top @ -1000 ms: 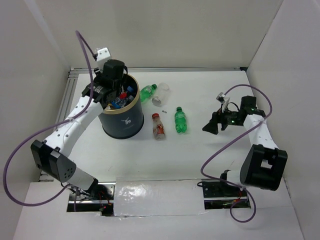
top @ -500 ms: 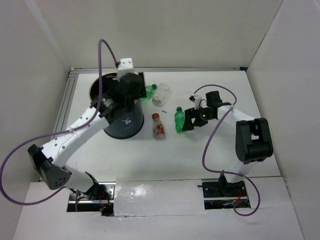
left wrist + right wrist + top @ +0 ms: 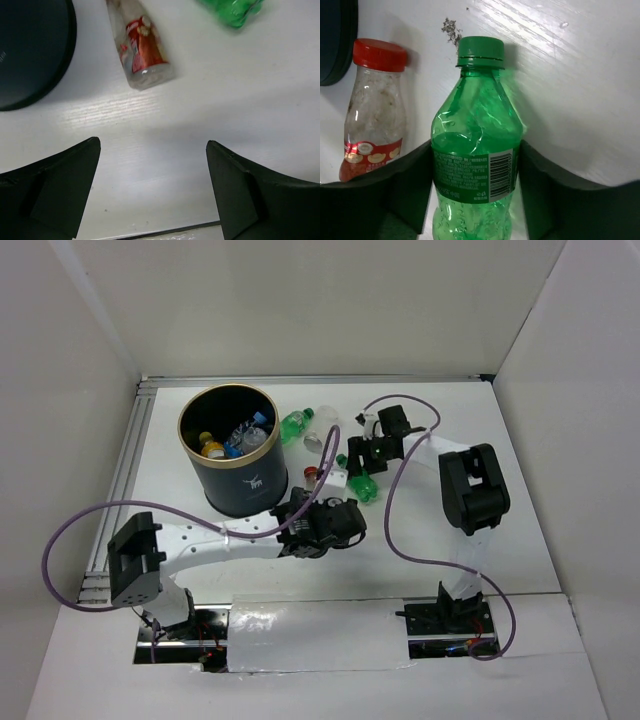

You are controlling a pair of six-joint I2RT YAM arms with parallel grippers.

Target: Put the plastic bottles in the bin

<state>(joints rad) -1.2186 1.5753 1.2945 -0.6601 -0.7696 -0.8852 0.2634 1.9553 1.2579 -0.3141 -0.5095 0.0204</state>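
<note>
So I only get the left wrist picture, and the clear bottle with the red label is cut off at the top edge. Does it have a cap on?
Observer: Yes. The right wrist view shows that end of the red-label bottle, with a red cap on it.
Operator: And the green bit in my top corner?
Observer: A green bottle with a green cap, lying between the fingers of the right end effector. I cannot tell whether they are squeezing it.
Operator: Has anything been thrown away?
Observer: The top view looks down into the bin. Several things lie inside, one with a yellow top.
</note>
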